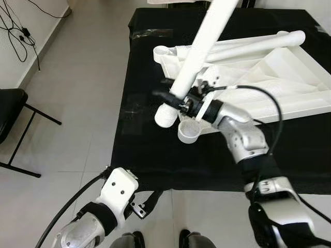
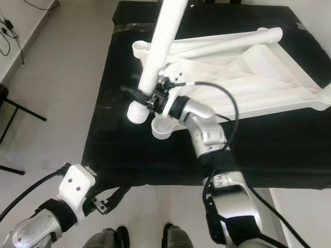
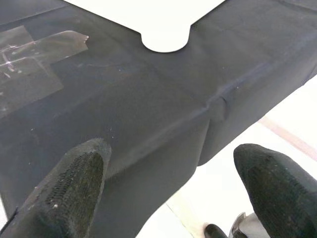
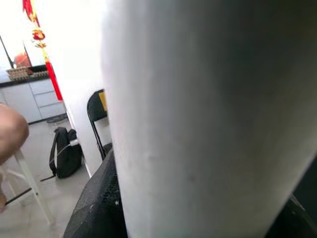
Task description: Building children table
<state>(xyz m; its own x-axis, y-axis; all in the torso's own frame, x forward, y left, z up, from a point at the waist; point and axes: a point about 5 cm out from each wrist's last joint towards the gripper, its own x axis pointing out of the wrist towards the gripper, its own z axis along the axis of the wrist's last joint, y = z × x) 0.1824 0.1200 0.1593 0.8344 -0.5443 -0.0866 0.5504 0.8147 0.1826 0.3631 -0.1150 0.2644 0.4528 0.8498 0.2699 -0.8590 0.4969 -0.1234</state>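
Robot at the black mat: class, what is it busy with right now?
It is putting together a white plastic children's table. The tabletop lies upside down on the black mat, with another leg lying across it. The right claw is shut on a white leg, holding its lower end tilted just above the round corner socket, not yet seated. The left claw hangs open at the mat's near edge.

silver jointed arms, black cables, black textured fingers (image 3: pixel 74 191), white wrist housings

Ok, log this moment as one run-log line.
right end effector: shut on white table leg, tilted over corner socket | left end effector: open, idle at black cloth edge
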